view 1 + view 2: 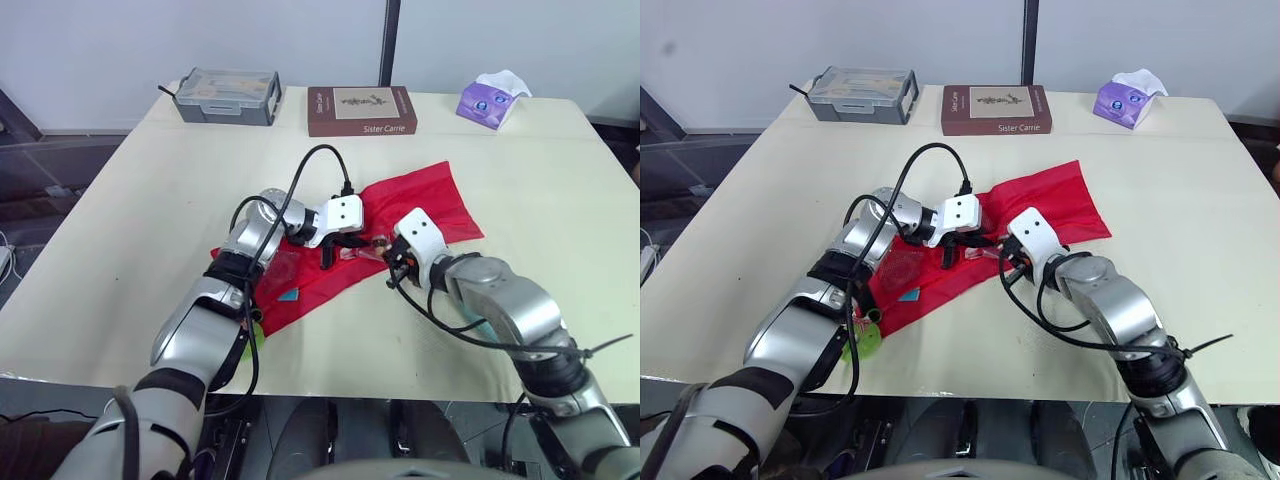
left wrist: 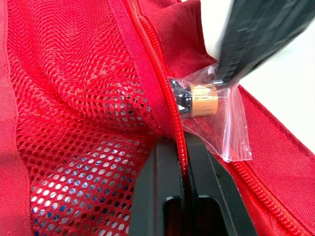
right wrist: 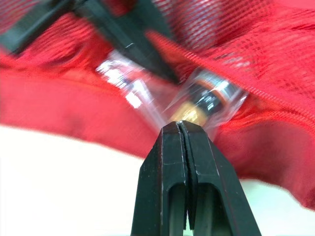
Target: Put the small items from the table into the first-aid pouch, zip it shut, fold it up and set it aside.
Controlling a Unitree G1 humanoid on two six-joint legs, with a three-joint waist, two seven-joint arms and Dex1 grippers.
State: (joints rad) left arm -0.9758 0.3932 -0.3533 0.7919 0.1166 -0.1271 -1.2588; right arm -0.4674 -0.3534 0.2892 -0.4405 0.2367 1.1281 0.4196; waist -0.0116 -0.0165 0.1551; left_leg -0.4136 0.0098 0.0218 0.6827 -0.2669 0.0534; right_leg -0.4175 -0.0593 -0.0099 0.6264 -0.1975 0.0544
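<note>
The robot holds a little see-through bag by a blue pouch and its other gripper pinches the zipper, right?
No, the mesh-lined fabric pouch is red, not blue; the left wrist view shows it. The right gripper does hold the small clear plastic bag beside it, and the left gripper pinches the zipper edge.

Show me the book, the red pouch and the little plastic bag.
book (image 1: 361, 110), left eye view, cover's middle.
red pouch (image 1: 425, 200), left eye view, far flap.
plastic bag (image 2: 212, 114), left wrist view, clear film mid-bag.
</note>
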